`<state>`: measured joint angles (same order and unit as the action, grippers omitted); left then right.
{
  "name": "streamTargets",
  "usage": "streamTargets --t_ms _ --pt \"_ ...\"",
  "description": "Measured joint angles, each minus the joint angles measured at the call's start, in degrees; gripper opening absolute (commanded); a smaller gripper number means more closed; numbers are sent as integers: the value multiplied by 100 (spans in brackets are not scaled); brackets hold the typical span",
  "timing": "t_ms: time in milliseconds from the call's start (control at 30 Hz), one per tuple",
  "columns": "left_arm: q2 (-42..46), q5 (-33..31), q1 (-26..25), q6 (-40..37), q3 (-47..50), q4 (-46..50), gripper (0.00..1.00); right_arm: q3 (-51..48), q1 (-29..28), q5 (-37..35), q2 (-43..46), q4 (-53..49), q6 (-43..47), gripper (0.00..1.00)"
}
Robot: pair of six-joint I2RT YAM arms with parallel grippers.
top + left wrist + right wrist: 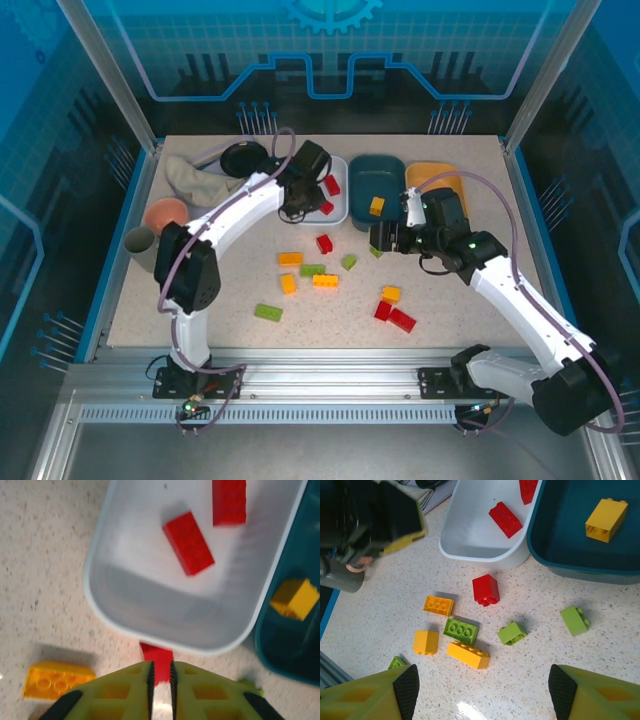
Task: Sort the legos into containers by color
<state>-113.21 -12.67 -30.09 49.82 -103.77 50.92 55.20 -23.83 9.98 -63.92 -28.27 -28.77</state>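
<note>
Desk (450, 310): pale and speckled, with three trays in a row along its far side and bricks scattered across the middle.
Trays: white tray (150, 610) on the left, dark teal tray (377, 170) in the middle, orange tray (435, 172) on the right.
Left claw (160, 667): fingers pressed nearly together with nothing between them, above the near rim of the white tray; a red brick (156, 655) lies on the desk just past the tips.
Right claw (482, 682): spread wide and empty, above the loose legos (461, 630).
Legos: two red bricks (188, 542) in the white tray, one yellow brick (376, 206) in the dark teal tray; the rest, red, yellow-orange and green, lie on the desk.
</note>
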Motion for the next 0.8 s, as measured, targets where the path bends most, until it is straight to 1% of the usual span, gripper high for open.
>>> streamTargets --t_ms 67,133,167,267,400,533,667,800 --pt "-363 7 109 -94 -446 63 43 0 -13 17 -103 15 -22 72" --pt "-518 50 103 -87 -516 109 58 -2 -15 15 -136 15 -26 73" --pt "-531 76 59 -63 -431 157 64 -2 -15 11 -133 13 -39 73" --pt "-468 234 -157 111 120 103 70 -33 -15 4 -109 42 -52 73" --pt "-461 470 -409 393 787 66 77 -216 -17 -7 15 48 -127 73" --pt "-474 533 -481 531 905 -109 80 -306 -17 -9 50 46 -173 73" --pt "-540 549 -481 581 911 -398 80 -308 -17 -9 50 48 -173 73" --pt "-776 546 -481 605 894 -487 75 -310 -17 -9 50 48 -173 73"
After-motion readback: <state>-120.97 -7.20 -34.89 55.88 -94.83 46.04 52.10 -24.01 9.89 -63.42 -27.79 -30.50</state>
